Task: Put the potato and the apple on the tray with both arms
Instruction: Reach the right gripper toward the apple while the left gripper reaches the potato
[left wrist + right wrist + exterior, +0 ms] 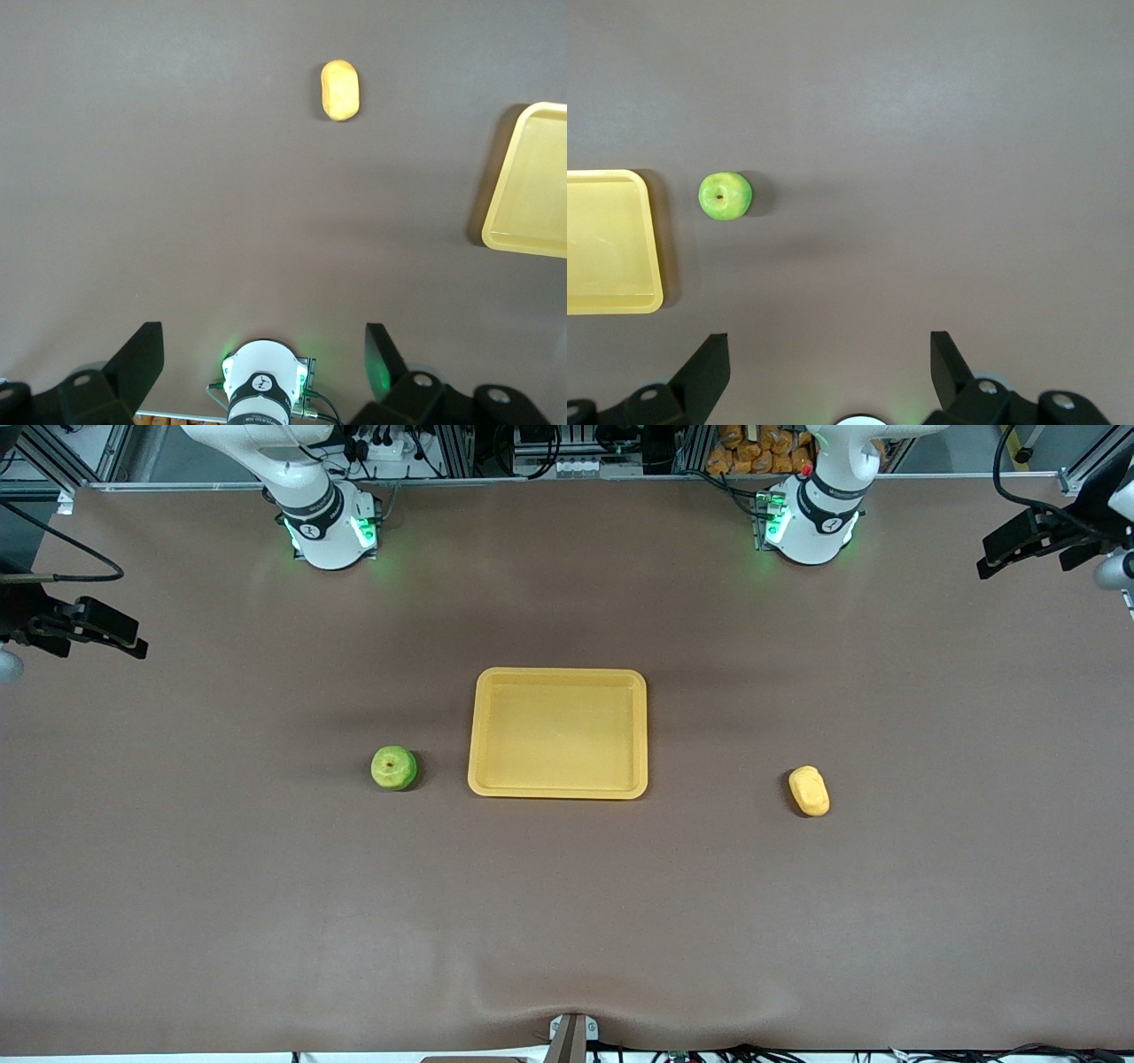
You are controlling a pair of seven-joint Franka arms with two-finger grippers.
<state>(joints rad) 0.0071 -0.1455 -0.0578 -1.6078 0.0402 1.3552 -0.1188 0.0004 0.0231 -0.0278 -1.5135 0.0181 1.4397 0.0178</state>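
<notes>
Yellow tray (485, 731) bare | apple (393, 768), potato (809, 790) on table, well apart from raised, spread left hand (264, 361), right hand (829, 367)

green apple (393, 768), yellow tray (558, 787) between, oblong potato (809, 790)

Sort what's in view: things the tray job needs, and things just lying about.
Needed:
potato, on the table toward the left arm's end
apple, toward the right arm's end
tray, between them, nothing on it
left gripper, jaws open
right gripper, jaws open

Lying about:
nothing else on the table
</notes>
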